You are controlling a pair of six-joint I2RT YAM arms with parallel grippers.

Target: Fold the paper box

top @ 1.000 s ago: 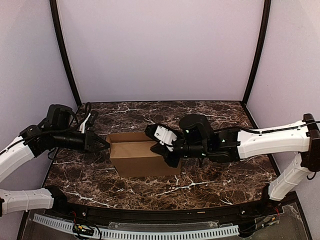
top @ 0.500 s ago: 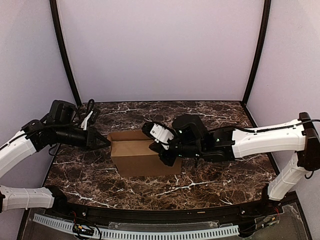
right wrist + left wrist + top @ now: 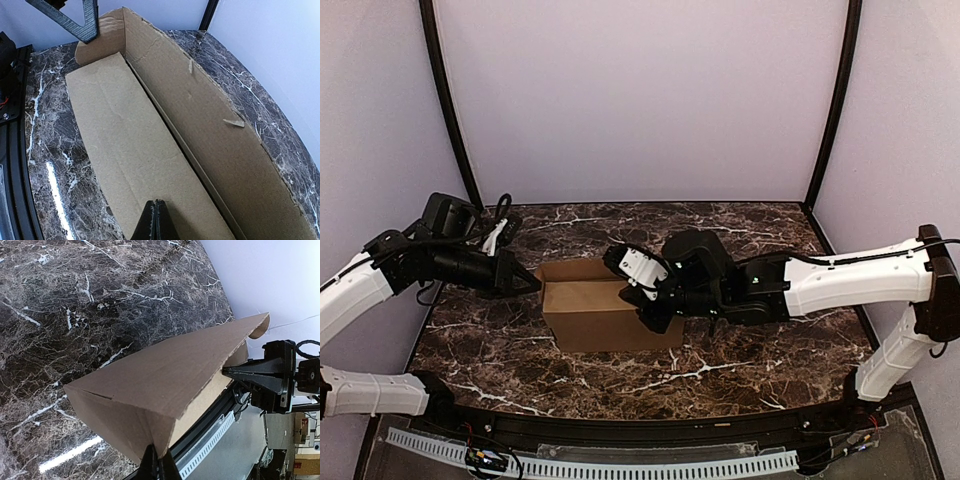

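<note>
**Both end effectors pinched shut at the paper box**

The paper box (image 3: 605, 325) sits in the middle of the counter (image 3: 750, 350), partly folded, with its long far wall standing. The left end effector (image 3: 528, 283) has its fingers pinched on the cardboard, and its tip is right at the box's left end. The right end effector (image 3: 650, 315), equally closed but empty, points into the box's right end over the flat inner panel. I cannot tell whether it touches.

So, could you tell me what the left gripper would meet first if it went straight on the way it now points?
The paper box: the shut left gripper points at its left end, tips at the cardboard edge, pinching it.
</note>
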